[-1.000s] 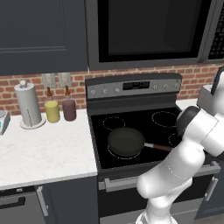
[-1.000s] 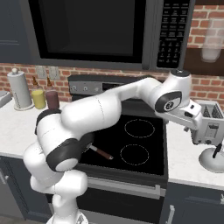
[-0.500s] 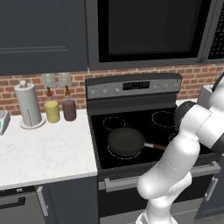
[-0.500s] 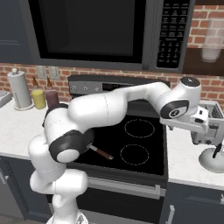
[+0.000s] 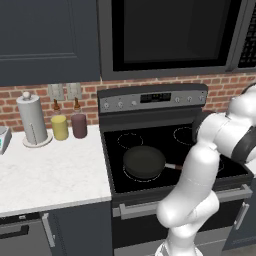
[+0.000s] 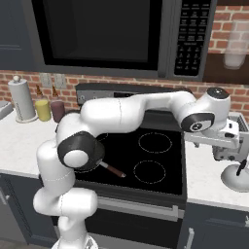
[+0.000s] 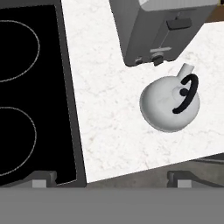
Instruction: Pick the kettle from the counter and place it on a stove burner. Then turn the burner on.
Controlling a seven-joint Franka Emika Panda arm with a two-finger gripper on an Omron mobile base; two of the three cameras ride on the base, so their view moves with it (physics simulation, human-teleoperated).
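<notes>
1. Far left on the table (image 5: 55, 175): one paper-towel roll (image 5: 33, 120) upright on its holder, then two bottles side by side — a yellow bottle (image 5: 60, 127) and a maroon bottle (image 5: 79, 125) — against the brick wall.
2. Next comes the black glass cooktop (image 5: 200, 150). One dark frying pan (image 5: 144, 162) sits on its front-left ring, handle pointing right.
3. In the right base view, two ring outlines on the cooktop's right side lie bare: the rear stove burner (image 6: 154, 142) and the front one (image 6: 149, 171). The hand view shows the same two rings along its left edge.
4. The white arm reaches across the cooktop to the right-hand stretch of table (image 6: 204, 177); the end effector (image 6: 228, 146) hangs above it with its two fingers spread fully apart, nothing between them.
5. On that stretch, one boxy silver toaster (image 7: 164, 26) stands toward the wall.
6. Just beside the toaster, nearer the front edge, stands one kettle (image 7: 168, 105) — rounded, silvery-white, upright on the white stone, with a dark arched handle over its lid and its spout toward the toaster. It is apart from the end effector.
</notes>
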